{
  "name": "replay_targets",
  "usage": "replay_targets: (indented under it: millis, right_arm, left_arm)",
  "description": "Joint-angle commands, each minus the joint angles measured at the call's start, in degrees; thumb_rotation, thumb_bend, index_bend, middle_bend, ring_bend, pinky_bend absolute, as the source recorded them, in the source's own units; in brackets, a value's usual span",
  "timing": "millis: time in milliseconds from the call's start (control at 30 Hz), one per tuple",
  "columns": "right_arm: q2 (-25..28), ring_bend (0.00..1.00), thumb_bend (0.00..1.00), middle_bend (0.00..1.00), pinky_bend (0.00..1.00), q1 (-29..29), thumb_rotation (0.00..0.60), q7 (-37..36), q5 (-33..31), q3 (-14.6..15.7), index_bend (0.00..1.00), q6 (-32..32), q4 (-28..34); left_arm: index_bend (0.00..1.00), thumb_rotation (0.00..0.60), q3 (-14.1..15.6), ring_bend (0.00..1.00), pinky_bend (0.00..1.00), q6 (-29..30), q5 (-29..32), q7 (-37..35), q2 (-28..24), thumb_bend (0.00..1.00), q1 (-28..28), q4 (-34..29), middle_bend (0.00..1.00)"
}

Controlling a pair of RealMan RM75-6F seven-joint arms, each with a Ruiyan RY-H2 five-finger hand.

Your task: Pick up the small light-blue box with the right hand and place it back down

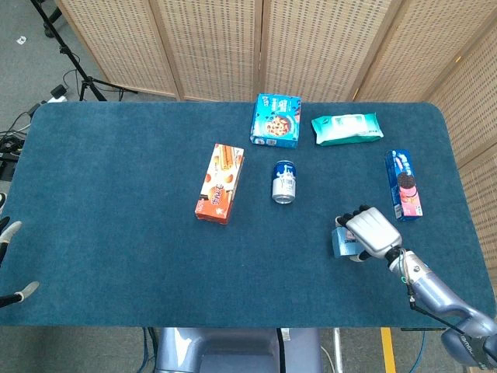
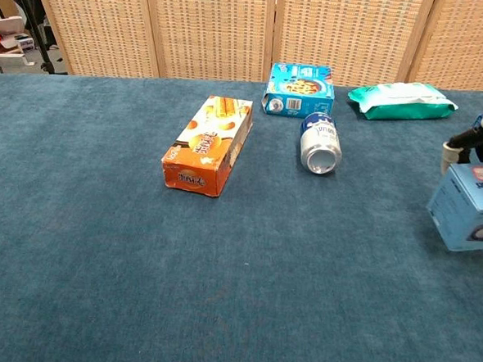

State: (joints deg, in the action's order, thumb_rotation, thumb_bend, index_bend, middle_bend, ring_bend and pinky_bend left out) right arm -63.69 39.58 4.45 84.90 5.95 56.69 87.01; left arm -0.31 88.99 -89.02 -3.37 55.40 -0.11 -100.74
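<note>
The small light-blue box (image 1: 340,242) (image 2: 468,208) is gripped from the side by my right hand (image 1: 371,231), near the table's front right. In the chest view the box sits at the right frame edge, tilted, and looks lifted off the blue cloth; only the fingers (image 2: 463,145) of that hand show there. At the far left edge of the head view, just the tips of my left hand (image 1: 11,260) appear, spread apart with nothing between them.
On the blue table (image 1: 116,194) lie an orange snack box (image 1: 220,183) (image 2: 208,144), a can on its side (image 1: 284,183) (image 2: 320,143), a blue cookie box (image 1: 276,120), a teal wipes pack (image 1: 347,129) and a blue biscuit pack (image 1: 404,185) near the right edge.
</note>
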Motion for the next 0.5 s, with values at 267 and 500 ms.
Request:
replay_targets:
  millis: [267, 500]
  right_arm:
    - [-3.3, 0.46, 0.26, 0.52, 0.33, -2.5, 0.6, -5.3, 4.0, 1.7, 0.45, -1.5, -12.7]
    - [-1.5, 0.0, 0.06, 0.0, 0.15, -2.8, 0.6, -9.5, 5.7, 2.9, 0.03, -3.3, -12.8]
  left_arm:
    - [0.0, 0.6, 0.1, 0.0, 0.0, -0.7, 0.5, 2.5, 1.0, 0.0, -0.3, -0.4, 0.0]
    - [0.0, 0.6, 0.1, 0.0, 0.0, -0.9, 0.5, 2.7, 1.0, 0.0, -0.4, -0.4, 0.0]
